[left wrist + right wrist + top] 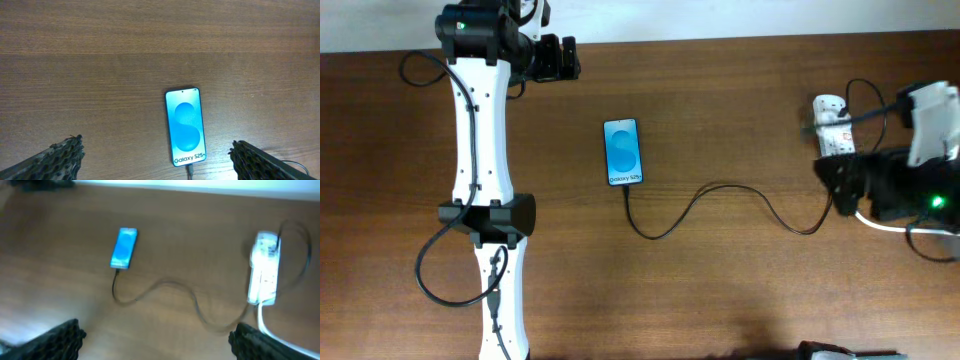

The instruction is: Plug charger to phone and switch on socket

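Observation:
The phone (624, 152) lies flat mid-table with its blue screen up; it also shows in the left wrist view (185, 126) and the right wrist view (124, 248). The charger cable (720, 190) runs from the phone's near end in a wavy line toward the socket; its plug tip (190, 171) sits at the phone's port. The white socket (832, 124) lies at the far right, also in the right wrist view (265, 272). My left gripper (157, 160) is open and empty, high above the table, beyond and left of the phone. My right gripper (157, 337) is open and empty, high above the table.
The socket's thick white cord (264, 325) trails toward the right arm. The left arm (485, 180) stretches along the table's left side. The table's far edge meets a white wall (720, 15).

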`<action>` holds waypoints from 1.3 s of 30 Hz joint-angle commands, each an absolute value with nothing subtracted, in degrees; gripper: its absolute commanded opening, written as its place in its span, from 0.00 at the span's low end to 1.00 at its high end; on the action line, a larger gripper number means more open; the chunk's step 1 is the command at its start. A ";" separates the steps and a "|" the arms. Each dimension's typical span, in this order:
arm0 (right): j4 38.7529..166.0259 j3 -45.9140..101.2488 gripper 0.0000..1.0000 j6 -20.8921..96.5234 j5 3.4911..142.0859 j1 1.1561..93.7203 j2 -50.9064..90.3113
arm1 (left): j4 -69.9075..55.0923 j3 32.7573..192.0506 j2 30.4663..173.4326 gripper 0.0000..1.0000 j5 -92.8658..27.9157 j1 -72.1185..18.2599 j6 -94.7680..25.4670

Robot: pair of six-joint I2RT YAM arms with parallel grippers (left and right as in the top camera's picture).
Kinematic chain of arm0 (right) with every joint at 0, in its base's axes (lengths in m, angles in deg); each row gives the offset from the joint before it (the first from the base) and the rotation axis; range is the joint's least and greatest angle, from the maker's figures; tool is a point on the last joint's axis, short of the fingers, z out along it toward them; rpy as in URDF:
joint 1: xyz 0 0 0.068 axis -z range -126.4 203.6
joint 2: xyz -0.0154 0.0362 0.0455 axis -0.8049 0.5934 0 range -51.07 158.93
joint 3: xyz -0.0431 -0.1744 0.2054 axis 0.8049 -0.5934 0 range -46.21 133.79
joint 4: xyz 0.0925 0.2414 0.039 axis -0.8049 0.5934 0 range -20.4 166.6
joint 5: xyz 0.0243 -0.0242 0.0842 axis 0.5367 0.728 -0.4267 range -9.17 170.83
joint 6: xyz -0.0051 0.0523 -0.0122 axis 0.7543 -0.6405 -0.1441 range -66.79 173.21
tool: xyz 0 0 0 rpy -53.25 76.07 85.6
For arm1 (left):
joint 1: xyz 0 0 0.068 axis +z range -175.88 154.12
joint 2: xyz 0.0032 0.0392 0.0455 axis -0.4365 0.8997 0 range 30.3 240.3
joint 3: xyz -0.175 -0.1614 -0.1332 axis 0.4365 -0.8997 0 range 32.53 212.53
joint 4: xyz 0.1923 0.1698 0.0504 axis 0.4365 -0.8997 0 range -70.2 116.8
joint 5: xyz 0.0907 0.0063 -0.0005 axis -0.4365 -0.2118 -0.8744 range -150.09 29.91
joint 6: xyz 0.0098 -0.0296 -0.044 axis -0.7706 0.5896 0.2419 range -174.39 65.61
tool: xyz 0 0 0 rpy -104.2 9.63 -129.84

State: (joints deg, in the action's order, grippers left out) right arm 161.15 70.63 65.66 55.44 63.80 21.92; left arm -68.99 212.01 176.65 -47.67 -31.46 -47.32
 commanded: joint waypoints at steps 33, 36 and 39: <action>60.72 -38.85 0.98 58.71 69.50 54.73 -43.61 | -68.95 212.25 175.66 0.99 -47.49 -31.22 -47.62; 58.01 -41.72 0.98 58.73 71.79 54.73 -45.73 | -68.95 212.25 175.66 0.99 -47.49 -31.22 -47.62; 56.87 -44.06 0.98 58.73 74.07 54.73 -48.20 | -68.95 212.25 175.66 0.99 -47.49 -31.22 -47.62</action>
